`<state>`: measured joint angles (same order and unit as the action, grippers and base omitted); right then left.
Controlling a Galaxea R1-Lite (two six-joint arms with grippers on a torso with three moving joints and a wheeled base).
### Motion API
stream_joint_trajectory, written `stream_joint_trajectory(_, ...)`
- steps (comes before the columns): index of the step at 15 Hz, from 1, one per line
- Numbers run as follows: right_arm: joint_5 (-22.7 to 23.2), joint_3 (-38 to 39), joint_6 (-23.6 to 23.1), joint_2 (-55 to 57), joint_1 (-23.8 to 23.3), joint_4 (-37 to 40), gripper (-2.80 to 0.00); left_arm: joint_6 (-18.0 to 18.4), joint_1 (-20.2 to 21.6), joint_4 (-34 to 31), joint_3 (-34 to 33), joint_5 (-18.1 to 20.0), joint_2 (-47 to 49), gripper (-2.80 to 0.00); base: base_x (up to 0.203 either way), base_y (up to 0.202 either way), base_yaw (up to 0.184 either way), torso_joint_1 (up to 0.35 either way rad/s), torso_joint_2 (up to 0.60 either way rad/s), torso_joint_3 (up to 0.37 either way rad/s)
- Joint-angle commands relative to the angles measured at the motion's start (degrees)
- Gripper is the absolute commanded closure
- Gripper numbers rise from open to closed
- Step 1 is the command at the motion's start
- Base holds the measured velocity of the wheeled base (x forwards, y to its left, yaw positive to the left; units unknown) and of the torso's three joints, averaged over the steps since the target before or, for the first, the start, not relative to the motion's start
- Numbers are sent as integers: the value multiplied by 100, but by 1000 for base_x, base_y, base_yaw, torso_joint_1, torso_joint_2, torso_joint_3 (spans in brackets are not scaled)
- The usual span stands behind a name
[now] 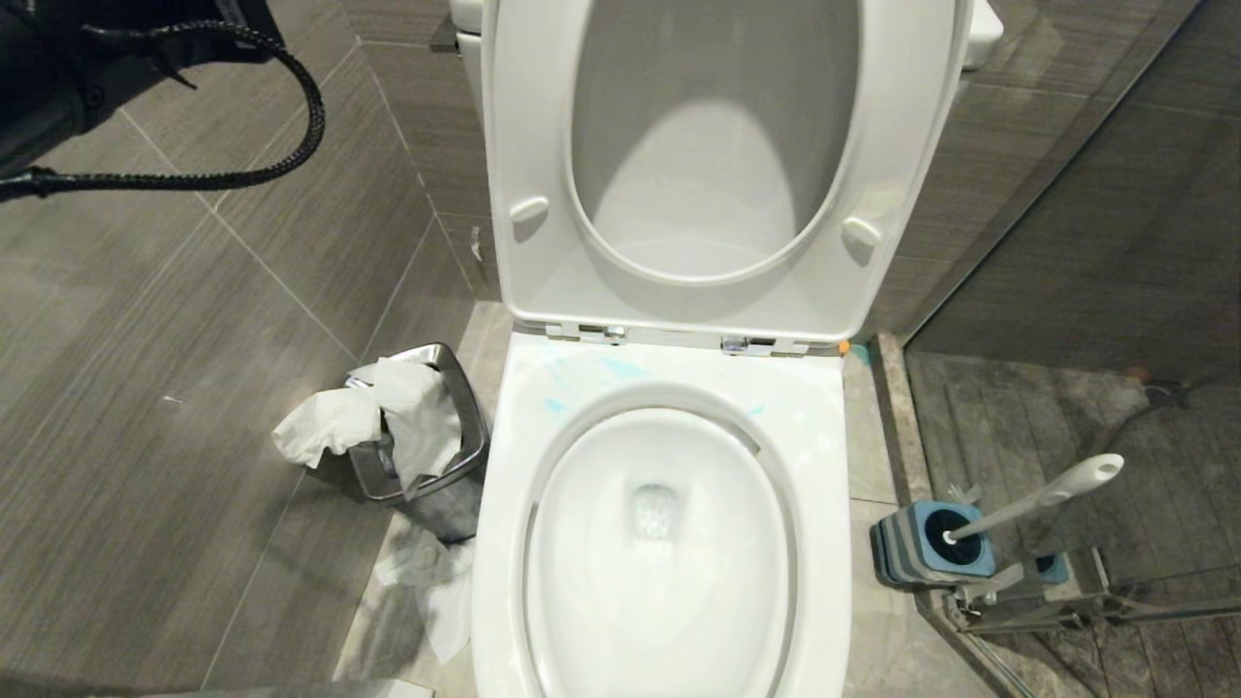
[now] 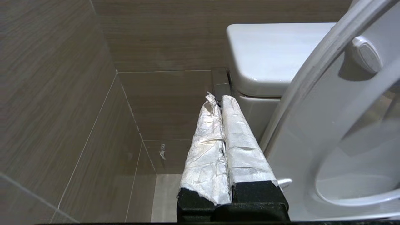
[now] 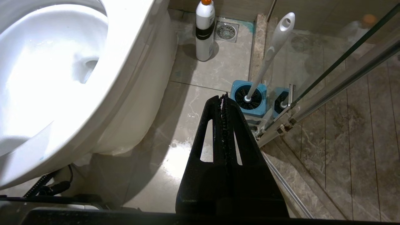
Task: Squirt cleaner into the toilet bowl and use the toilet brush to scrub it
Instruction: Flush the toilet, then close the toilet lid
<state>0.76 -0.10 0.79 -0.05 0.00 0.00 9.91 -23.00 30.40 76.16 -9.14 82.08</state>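
glossy white ceramic toilet bowl [image 1: 669,543] is sitting right below me with its seat and lid [image 1: 717,165] tipped up against the tank, so the long oval basin is lying open for scrubbing. pale turquoise-blue cleaner streaks [image 1: 620,368] are showing on the broad rim behind the basin. the long white-handled toilet brush [image 3: 268,54] is standing head-down in its square grey-and-blue holder [image 1: 926,543] on the floor to my right, handle leaning out where i can reach it. my right tool [image 3: 223,103] is hanging pinched shut and empty, pointing toward that holder. my left tool [image 2: 218,103] is raised beside the tank, foil-wrapped fingers [image 2: 206,150] pressed together, holding nothing.
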Motion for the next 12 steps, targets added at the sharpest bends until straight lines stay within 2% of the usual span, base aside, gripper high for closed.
stream_joint_trajectory(1,3,1,9,5,0,0,0,-52,-2,28,-125,13,-286,0,0,0,0,0,0,0)
stream_joint_trajectory(4,3,1,9,5,0,0,0,-245,15,11,-222,514,-473,0,0,0,0,0,0,0)
stream_joint_trajectory(9,3,1,0,5,0,0,0,-266,33,7,-624,559,-761,0,0,0,0,0,0,0)
stream_joint_trajectory(12,3,1,0,5,0,0,0,-269,41,10,-614,661,-816,0,0,0,0,0,0,0)
